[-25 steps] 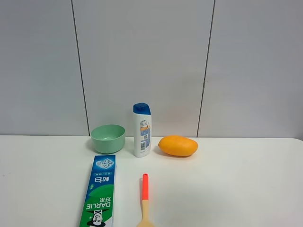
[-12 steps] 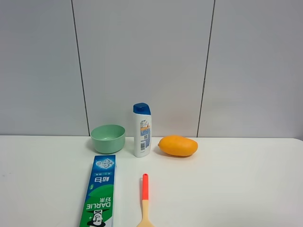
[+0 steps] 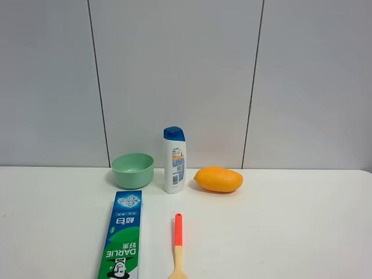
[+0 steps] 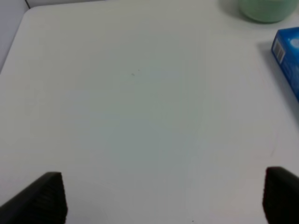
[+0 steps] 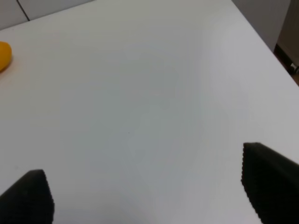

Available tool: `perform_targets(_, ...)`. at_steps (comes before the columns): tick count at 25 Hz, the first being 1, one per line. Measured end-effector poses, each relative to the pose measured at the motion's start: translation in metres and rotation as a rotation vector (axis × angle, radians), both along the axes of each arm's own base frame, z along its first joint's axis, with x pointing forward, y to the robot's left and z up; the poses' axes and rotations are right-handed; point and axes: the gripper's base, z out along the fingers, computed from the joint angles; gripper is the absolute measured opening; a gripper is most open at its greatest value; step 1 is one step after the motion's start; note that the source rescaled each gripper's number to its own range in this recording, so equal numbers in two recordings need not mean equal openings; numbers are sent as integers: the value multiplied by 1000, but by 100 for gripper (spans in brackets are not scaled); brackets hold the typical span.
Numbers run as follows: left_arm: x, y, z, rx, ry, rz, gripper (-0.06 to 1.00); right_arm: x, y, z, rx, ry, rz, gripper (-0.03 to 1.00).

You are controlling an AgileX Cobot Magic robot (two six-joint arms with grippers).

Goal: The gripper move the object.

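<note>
Plainly, both grippers — left gripper (image 4: 161, 198), right gripper (image 5: 149, 193) — gape empty; reaching the mint-green bowl (image 3: 132, 169) risks toppling the neighbouring shampoo bottle (image 3: 174, 160).

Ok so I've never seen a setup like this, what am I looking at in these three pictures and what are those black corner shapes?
It is a two-armed robot at a white table. One picture comes from a camera mounted high, facing the table. The other two come from cameras on each wrist, looking down past the fingers. The black shapes are those fingers: the left end effector and the right end effector, both spread open and holding nothing. On the table sit a mint-green bowl, a white shampoo bottle, a mango, a green toothpaste box and a spoon with an orange handle.
</note>
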Motion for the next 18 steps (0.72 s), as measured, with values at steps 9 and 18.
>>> perform_targets(9,0,0,0,0,0,0,100,0,0,0,0,-1,0,81)
perform_targets(18,0,0,0,1,0,1,100,0,0,0,0,-1,0,81)
